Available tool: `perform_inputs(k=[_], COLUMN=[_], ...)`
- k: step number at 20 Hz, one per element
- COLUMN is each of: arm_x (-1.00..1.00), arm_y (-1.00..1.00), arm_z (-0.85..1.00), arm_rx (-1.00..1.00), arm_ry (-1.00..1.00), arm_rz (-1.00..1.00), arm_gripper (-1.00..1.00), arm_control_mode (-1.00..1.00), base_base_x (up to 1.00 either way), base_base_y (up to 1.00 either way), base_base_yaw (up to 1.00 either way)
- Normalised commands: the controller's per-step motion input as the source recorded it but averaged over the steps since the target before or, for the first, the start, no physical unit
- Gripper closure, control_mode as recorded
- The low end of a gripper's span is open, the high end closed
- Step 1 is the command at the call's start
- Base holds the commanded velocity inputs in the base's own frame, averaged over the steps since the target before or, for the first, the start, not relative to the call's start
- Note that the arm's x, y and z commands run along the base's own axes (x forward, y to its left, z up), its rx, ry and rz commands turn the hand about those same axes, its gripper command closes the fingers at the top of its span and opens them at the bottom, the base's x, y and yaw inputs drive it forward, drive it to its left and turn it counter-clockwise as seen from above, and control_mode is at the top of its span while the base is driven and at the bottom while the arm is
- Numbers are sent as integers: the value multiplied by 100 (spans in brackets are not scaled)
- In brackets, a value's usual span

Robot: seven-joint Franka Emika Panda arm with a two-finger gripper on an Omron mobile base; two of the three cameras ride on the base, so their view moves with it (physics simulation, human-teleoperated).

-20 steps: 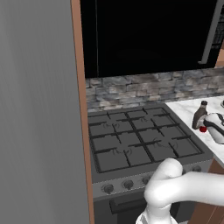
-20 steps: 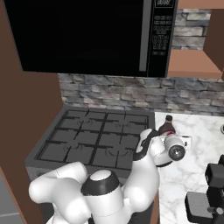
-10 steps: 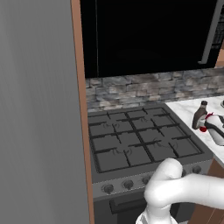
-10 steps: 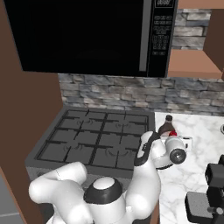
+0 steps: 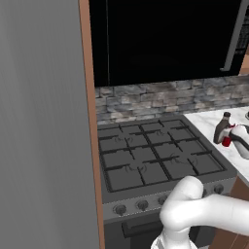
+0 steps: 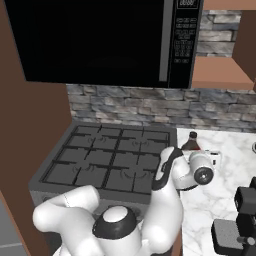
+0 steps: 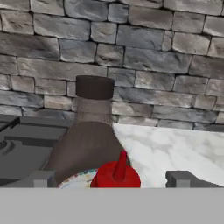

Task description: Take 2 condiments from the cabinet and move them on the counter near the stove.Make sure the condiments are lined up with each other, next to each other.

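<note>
The gripper (image 7: 111, 179) stands with its two dark finger tips spread wide, one on either side of the slim red squeeze bottle with its pointed red cap (image 7: 116, 174), and I see a clear gap between each tip and the bottle, so it has hold of nothing. The red bottle stands upright on the white marble table with faint grey veins (image 7: 175, 148), just to the right of the black gas stove with grid-like grates (image 5: 151, 158).

Directly behind the red bottle, touching it or very nearly so from where the hand looks, rises the squat dark brown bottle with a black cap and pale label (image 7: 89, 140), also upright. From the left base view both bottles (image 5: 224, 132) sit together near the stove's far right corner, partly covered by the white hand. The right base view shows the brown bottle (image 6: 191, 143) peeping out just beyond the wrist. Behind them runs the grey stone backsplash (image 7: 131, 52).

To my eye the second condiment has just been set down, and the two look paired beside the stove. The next move, I judge, calls for drawing the hand straight back and up, keeping the spread tips clear of the red bottle so that neither bottle tips or slides out of line.
</note>
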Motion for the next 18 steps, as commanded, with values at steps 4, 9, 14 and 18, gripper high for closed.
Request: perform_inputs(k=[4,9,14,18], arm_x=[-12,-32,-48,-35], arm_y=[0,0,37,75], arm_z=[43,41,40,31], arm_rx=[-2,-4,-7,-12], arm_ry=[-5,-11,-12,-6], arm_rz=[-1,-3,-3,-4], arm_gripper=[-100,-100,-100,-100], arm_control_mode=[-100,-100,-100,-100], base_base_x=[0,0,0,0], base_base_y=[0,0,0,0], base_base_yaw=[0,0,0,0])
